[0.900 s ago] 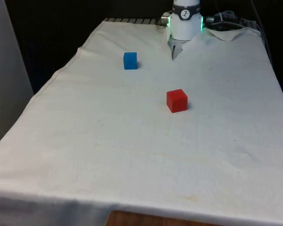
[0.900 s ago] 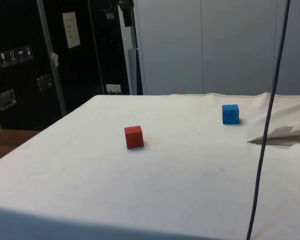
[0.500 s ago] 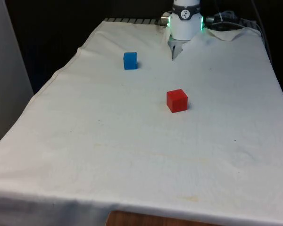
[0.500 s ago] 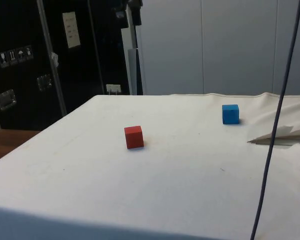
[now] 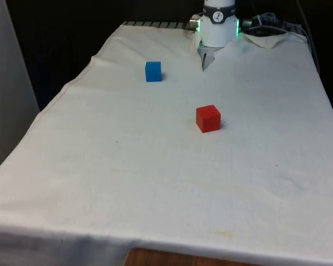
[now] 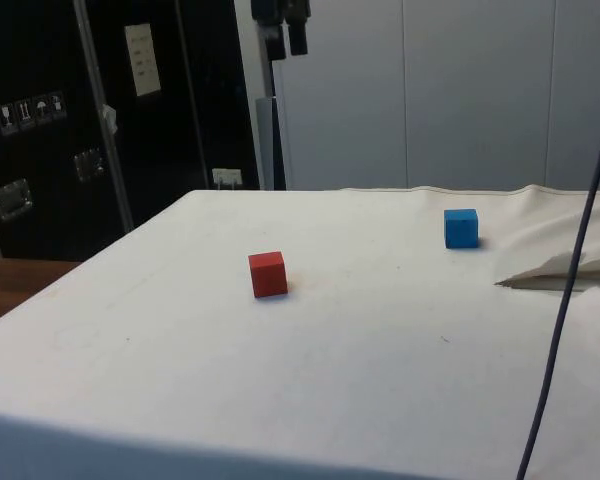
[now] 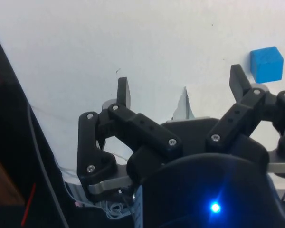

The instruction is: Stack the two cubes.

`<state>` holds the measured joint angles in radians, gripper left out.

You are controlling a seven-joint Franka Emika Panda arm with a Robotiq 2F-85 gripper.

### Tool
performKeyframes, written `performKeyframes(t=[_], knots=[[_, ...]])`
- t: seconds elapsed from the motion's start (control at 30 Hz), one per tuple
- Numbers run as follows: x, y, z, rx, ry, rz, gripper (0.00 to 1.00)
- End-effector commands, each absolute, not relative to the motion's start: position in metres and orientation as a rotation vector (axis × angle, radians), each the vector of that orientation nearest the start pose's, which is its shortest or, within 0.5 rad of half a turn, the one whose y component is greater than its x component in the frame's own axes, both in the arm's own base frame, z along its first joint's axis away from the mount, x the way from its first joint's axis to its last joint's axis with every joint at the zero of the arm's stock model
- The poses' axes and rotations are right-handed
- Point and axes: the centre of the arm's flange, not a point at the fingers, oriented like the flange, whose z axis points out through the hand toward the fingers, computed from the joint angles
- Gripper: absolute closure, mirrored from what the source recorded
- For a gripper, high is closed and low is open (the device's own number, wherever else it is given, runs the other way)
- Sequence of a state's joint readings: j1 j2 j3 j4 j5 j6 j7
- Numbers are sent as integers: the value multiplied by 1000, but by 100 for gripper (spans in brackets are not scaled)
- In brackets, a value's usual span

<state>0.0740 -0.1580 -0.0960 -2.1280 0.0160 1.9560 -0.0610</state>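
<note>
Side view: my gripper (image 6: 286, 40) hangs high above the table (image 6: 380, 380), over its middle, with nothing between the fingers.
Fingers: in the wrist view my gripper (image 7: 180, 88) has its two fingers (image 7: 124, 92) wide apart, and they hold nothing.
Red cube: it sits flat on the white cloth (image 5: 155, 166), near the middle of the table, seen in the front view (image 5: 208, 118) and in the side view (image 6: 268, 274).
Blue cube: it stands well apart from the red cube, closer to the robot base (image 5: 217, 25) and toward the front view's left of the red cube (image 5: 153, 71); the side view shows it beyond the red cube (image 6: 461, 228).
Blue cube from the wrist: it lies on the cloth just beside one of my fingertips in the picture (image 7: 266, 64), not touching it, far below.
Stack: the two cubes are each alone on the cloth, not one upon the other.
Cloth fold: a raised fold of the cloth (image 5: 206, 58) lies beside the robot base, between the blue cube and the base.
Cable: a dark cable (image 6: 570, 270) hangs in front of the side view, on the blue cube's side of the red cube.
</note>
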Motion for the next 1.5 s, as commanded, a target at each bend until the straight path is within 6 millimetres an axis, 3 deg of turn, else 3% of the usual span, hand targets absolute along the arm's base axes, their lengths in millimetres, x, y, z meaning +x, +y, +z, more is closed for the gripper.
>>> performKeyframes(t=[0.0,1.2,1.47], knots=[[498,-15,475,-3113,-59,-1,0],[421,-69,445,-3063,-181,-9,0],[404,-86,431,-3053,-243,4,0]])
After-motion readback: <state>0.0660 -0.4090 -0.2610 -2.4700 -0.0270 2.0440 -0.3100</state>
